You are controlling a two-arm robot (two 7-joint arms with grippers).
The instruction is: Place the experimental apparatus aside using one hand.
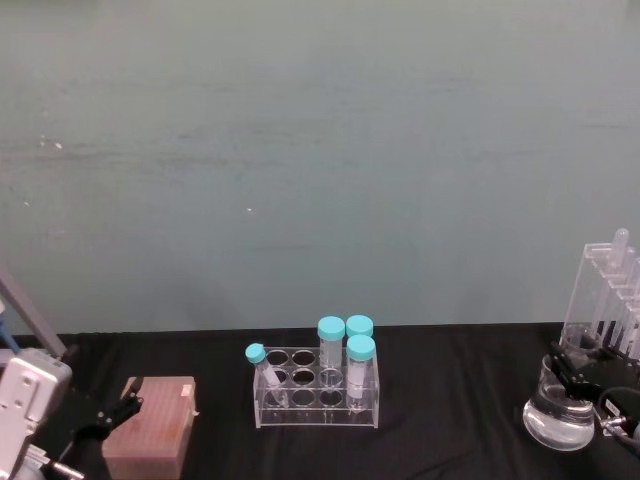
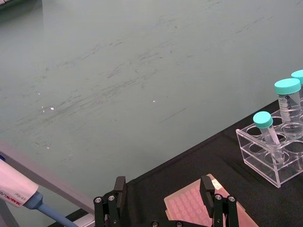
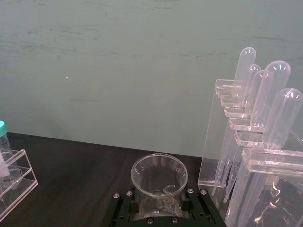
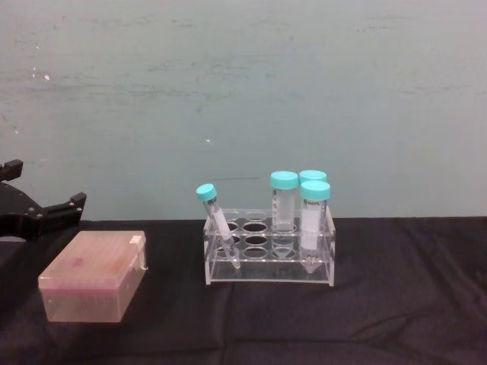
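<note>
Your right gripper (image 3: 158,208) is clamped on the small glass beaker (image 3: 159,176), upright, mouth up, at the table's (image 1: 450,440) right edge beside the pipette rack (image 3: 255,156), pipettes standing vertical. No label legible. Left gripper (image 2: 163,198): fingers apart.

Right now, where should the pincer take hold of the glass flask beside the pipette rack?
At the narrow neck under the flared rim, from the robot's side: the flask widens below, and the pipette rack stands close behind. The right pincer sits at that neck.
</note>
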